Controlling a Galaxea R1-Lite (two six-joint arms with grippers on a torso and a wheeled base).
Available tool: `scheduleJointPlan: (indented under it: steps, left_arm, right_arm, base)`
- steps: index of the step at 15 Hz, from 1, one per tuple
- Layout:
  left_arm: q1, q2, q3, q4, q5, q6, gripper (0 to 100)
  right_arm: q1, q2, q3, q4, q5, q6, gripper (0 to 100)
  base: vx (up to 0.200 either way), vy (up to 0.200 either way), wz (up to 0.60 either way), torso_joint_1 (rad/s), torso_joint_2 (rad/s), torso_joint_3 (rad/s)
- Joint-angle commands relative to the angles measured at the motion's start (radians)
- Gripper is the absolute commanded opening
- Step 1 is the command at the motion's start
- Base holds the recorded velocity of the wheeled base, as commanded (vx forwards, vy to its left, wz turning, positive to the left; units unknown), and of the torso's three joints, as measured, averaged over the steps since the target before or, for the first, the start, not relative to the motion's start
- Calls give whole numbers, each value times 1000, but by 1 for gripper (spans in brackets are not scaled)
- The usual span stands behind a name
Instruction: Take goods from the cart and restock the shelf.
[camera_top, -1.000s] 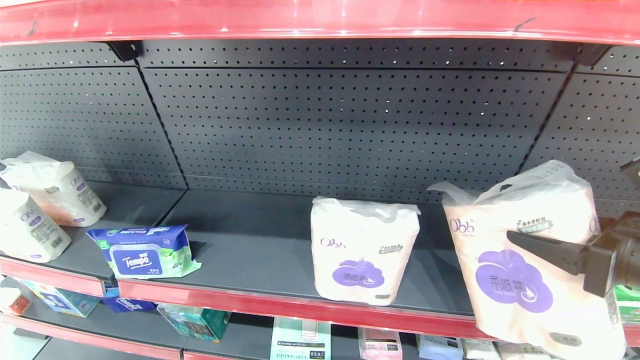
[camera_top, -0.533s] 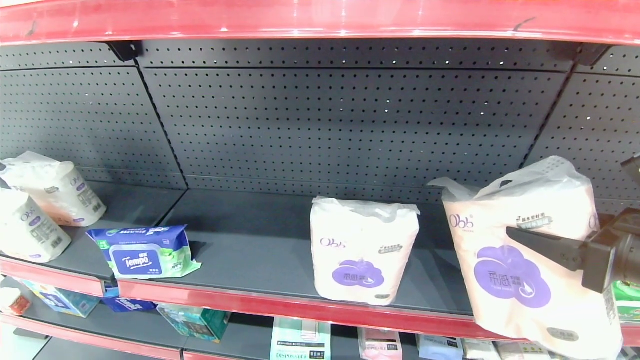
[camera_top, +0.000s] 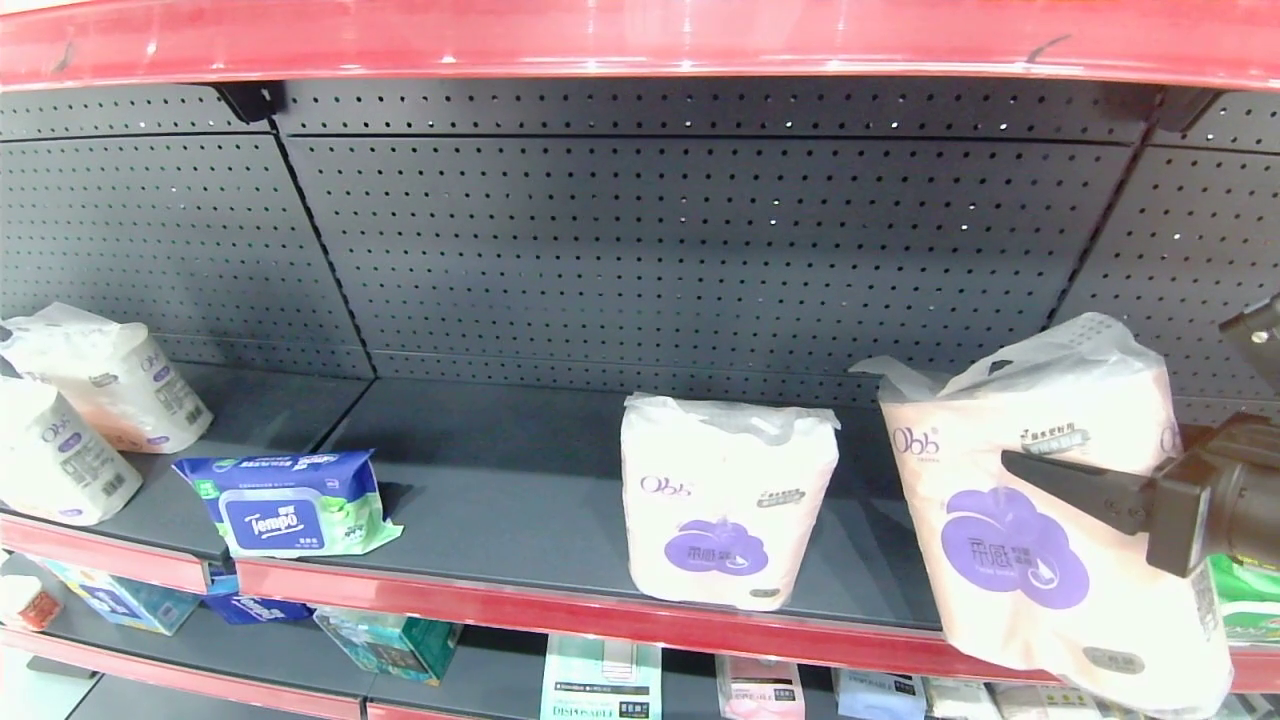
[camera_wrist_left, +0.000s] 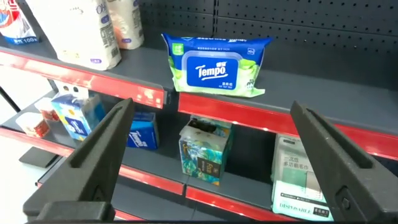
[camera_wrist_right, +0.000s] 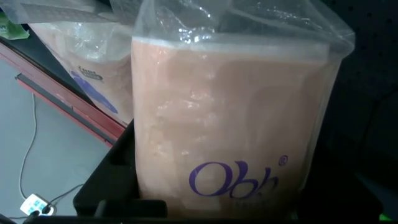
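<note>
A large pink tissue-roll pack with a purple label hangs at the right end of the dark shelf, its bottom overlapping the red front lip. My right gripper is shut on this pack from the right, one black finger lying across its front. The right wrist view has the same pack close up between the fingers. A smaller matching pack stands on the shelf to its left. My left gripper is open and holds nothing, in front of the lower shelves below a blue-green wipes pack.
The wipes pack lies near the shelf's front at the left. Two roll packs stand on the neighbouring shelf section. A green pack sits behind my right gripper. Bare shelf lies between the wipes and the smaller pack. Lower shelves hold several boxes.
My right gripper has barely moved the held pack. Everything on the shelf has stayed put.
</note>
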Motion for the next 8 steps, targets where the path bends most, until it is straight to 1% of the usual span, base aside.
scheduleJointPlan:
  steps: [1,3,4,7,8]
  left_arm:
    - [0,0,-1,0,0,0,100]
    - [0,0,-1,0,0,0,100]
    - [0,0,-1,0,0,0,100]
    - [0,0,-1,0,0,0,100]
    - [0,0,-1,0,0,0,100]
  right_arm:
    - [-7,61,0,-53,0,1,0]
    - [-18,127,-1,-139,3,-3,0]
    - [-18,151,-6,-158,5,-8,0]
    - [-23,255,-14,-246,59,-34,0]
    - [-26,308,-32,-319,78,-40,0]
  base:
    - [0,0,0,0,0,0]
    - [0,0,0,0,0,0]
    - [0,0,0,0,0,0]
    - [0,0,0,0,0,0]
    - [0,0,0,0,0,0]
